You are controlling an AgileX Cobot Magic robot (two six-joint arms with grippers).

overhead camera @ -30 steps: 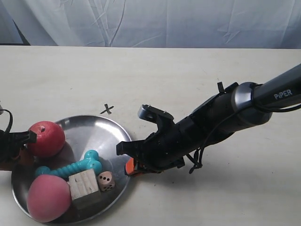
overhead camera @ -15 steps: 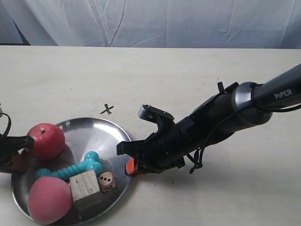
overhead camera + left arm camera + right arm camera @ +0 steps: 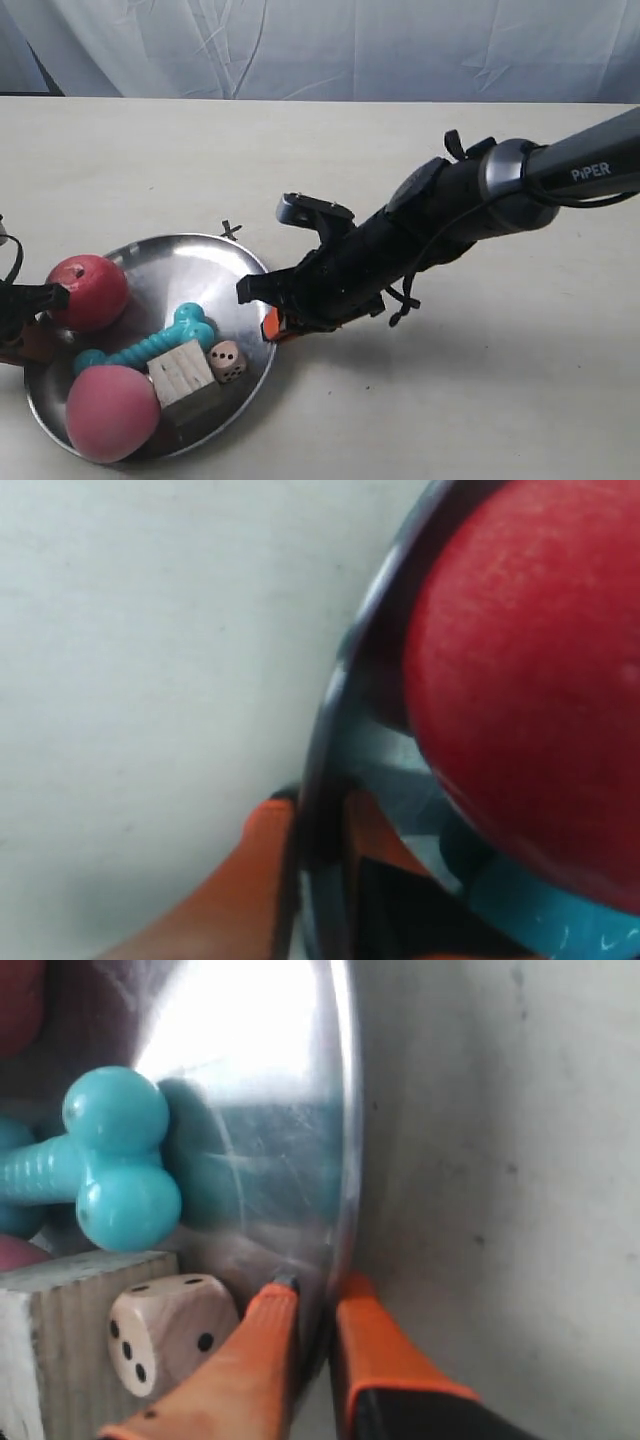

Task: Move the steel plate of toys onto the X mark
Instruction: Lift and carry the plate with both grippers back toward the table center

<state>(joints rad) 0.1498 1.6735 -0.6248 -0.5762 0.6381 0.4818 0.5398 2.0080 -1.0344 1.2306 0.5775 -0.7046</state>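
The steel plate (image 3: 190, 275) is held off the table by both grippers and casts a shadow below. It carries a red apple (image 3: 88, 291), a pink ball (image 3: 112, 413), a teal bone (image 3: 150, 342), a wooden cube (image 3: 183, 373) and a die (image 3: 227, 361). My right gripper (image 3: 312, 1300) is shut on the plate's rim (image 3: 345, 1140), one orange finger inside beside the die (image 3: 165, 1328). My left gripper (image 3: 318, 815) is shut on the opposite rim (image 3: 335, 690), close to the apple (image 3: 530, 670). The X mark (image 3: 231, 230) lies just beyond the plate's far edge.
The black arm at the exterior view's right (image 3: 440, 225) stretches low across the table towards the plate. A white cloth backdrop (image 3: 320, 45) hangs behind the pale table (image 3: 150, 150). The left arm (image 3: 15, 310) shows at the view's left edge.
The plate has risen and shifted up towards the X, its far rim now nearly touching the mark. Both arms moved with it, and the toys slid a little.
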